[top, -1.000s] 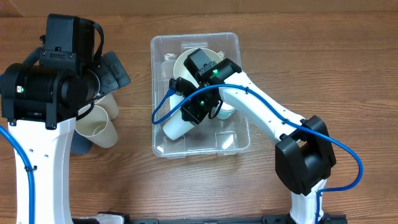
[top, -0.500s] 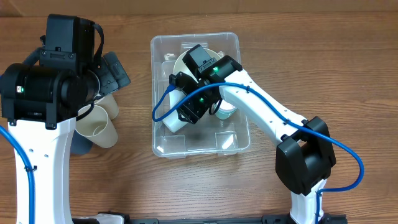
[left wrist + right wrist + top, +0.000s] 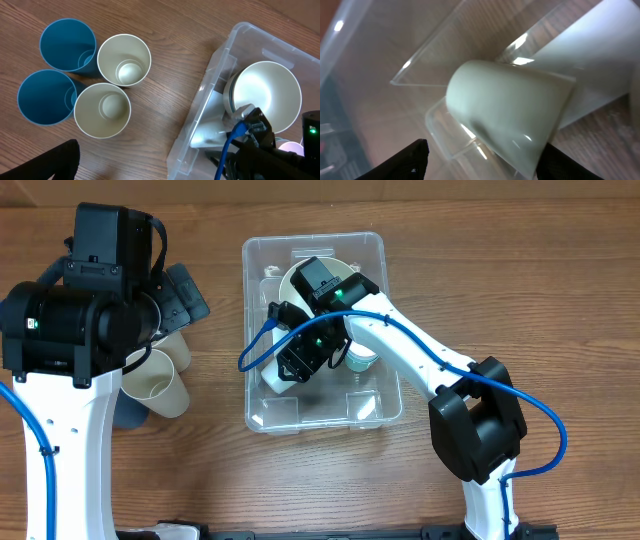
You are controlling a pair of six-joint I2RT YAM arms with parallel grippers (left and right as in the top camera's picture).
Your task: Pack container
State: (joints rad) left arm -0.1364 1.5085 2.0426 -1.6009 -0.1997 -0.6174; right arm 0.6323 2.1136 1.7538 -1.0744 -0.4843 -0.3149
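The container, a large clear bin, stands mid-table and also shows in the left wrist view. Inside it a cream cup lies on its side at the near-left, beside a cream bowl. My right gripper is down inside the bin over the cup. In the right wrist view its jaws stand apart on either side of the cup without pressing it. My left gripper hangs open over bare wood left of the bin, with both fingers showing.
Left of the bin stand two blue cups and two cream cups, all upright. In the overhead view they sit partly under my left arm. A small pale item lies in the bin by my right arm.
My right jaws have opened and let go of the cream cup, which now lies in the bin. The right arm has shifted slightly left. The left arm has not moved.
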